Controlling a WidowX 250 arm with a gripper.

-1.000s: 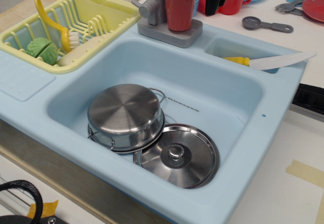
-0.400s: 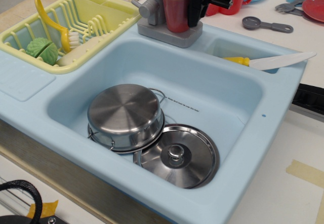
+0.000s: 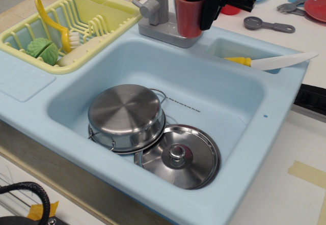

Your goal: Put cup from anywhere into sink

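Observation:
The tall red-orange cup (image 3: 186, 19) stands upright at the back rim of the light blue sink (image 3: 277, 90), on the grey faucet base, right of the faucet (image 3: 157, 3). My black gripper (image 3: 197, 12) has come down from above and is closed on the cup's upper part. One finger (image 3: 209, 13) lies against the cup's right side and the other is inside the cup. The sink's deep basin (image 3: 219, 90) lies just in front of and below the cup.
An upturned steel pot (image 3: 126, 115) and a steel lid (image 3: 178, 156) lie in the basin's front half. A yellow dish rack (image 3: 81, 16) sits at the left. A knife (image 3: 272, 62) lies across the small side compartment. A red mug (image 3: 230, 8) and a grey spoon (image 3: 267, 25) lie behind.
The gripper came down from the mug area over the cup and closed on it. The cup has shifted slightly right and toward the basin with the gripper.

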